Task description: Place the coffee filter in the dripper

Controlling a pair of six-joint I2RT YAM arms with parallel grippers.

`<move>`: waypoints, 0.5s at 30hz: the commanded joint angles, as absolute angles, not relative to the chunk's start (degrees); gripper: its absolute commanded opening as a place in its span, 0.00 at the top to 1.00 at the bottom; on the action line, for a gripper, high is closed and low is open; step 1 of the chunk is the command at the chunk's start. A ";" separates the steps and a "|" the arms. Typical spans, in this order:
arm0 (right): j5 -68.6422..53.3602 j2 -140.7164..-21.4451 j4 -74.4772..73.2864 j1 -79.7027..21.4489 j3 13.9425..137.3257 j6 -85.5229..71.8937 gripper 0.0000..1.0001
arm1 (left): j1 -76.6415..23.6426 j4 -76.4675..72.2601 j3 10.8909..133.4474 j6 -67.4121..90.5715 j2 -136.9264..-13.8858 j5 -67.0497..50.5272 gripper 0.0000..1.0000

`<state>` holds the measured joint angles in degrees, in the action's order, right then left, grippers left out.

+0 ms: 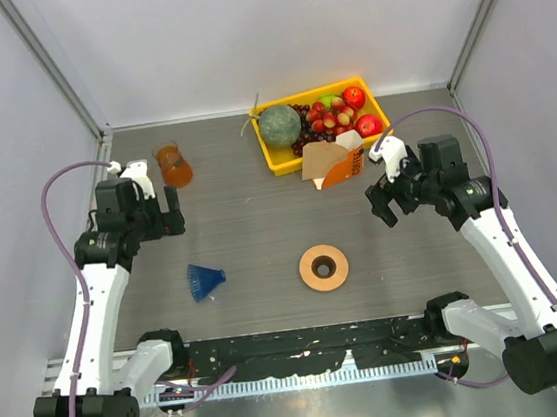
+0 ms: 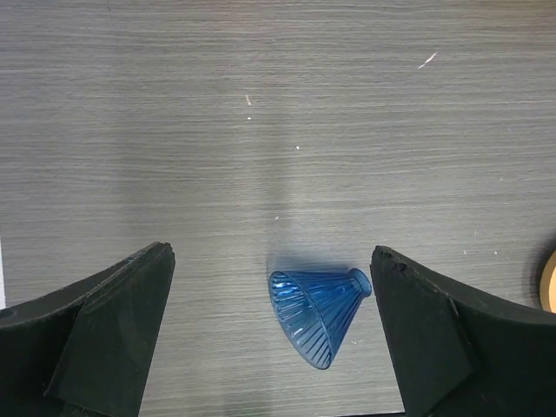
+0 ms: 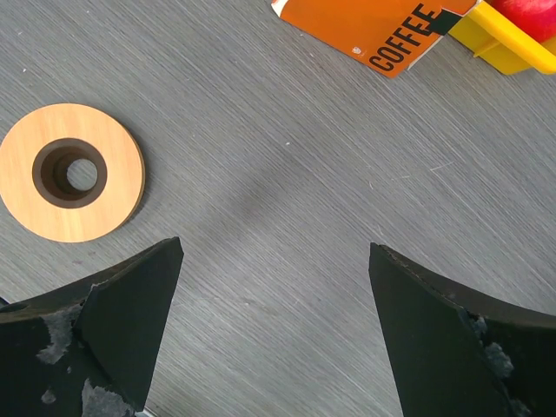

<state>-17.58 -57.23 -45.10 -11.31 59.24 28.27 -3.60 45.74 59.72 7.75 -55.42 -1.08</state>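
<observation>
Left claw (image 2: 271, 250) spread wide, empty, over blue funnel (image 2: 317, 314) lying on its side. Right claw (image 3: 275, 250) spread too, empty, between wooden ring (image 3: 72, 172) and coffee carton (image 3: 373, 30). Brown paper filter (image 1: 319, 156) seems to poke from carton. Best: stand funnel mouth-up first, then pinch filter lightly by edge.

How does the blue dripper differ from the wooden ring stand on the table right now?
The dripper is translucent blue ribbed plastic; the ring stand is tan wood with a dark centre hole. The dripper is a cone tipped on its side; the ring stand is a flat disc lying level. Both rest on the table, ungripped.
</observation>
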 commanded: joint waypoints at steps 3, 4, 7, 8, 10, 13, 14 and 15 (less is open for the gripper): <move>-17.84 -56.51 -42.72 -11.78 58.54 26.28 0.05 | -3.25 43.85 66.43 5.81 -61.51 2.55 0.01; -17.93 -56.51 -42.11 -11.69 58.19 25.76 0.05 | -3.25 44.03 68.01 4.84 -62.92 3.07 0.01; -18.19 -56.43 -40.52 -11.78 57.31 24.96 0.05 | -3.25 43.86 73.28 1.86 -68.36 4.13 0.01; -18.19 -56.51 -40.17 -11.78 56.87 24.70 0.04 | -3.34 42.90 74.43 1.24 -70.12 4.74 0.01; -18.19 -56.78 -39.55 -11.69 56.43 24.17 0.04 | -3.25 41.58 77.33 0.35 -73.46 4.75 0.01; -18.28 -57.65 -38.94 -11.69 56.08 23.64 0.04 | -3.25 39.91 81.99 1.05 -79.43 4.66 0.01; -18.28 -57.74 -38.67 -11.69 55.81 23.38 0.04 | -3.25 39.29 83.39 1.40 -81.45 5.18 0.01; -18.11 -58.09 -38.24 -11.69 55.72 23.38 0.04 | -3.25 38.50 84.63 1.58 -83.21 5.79 0.01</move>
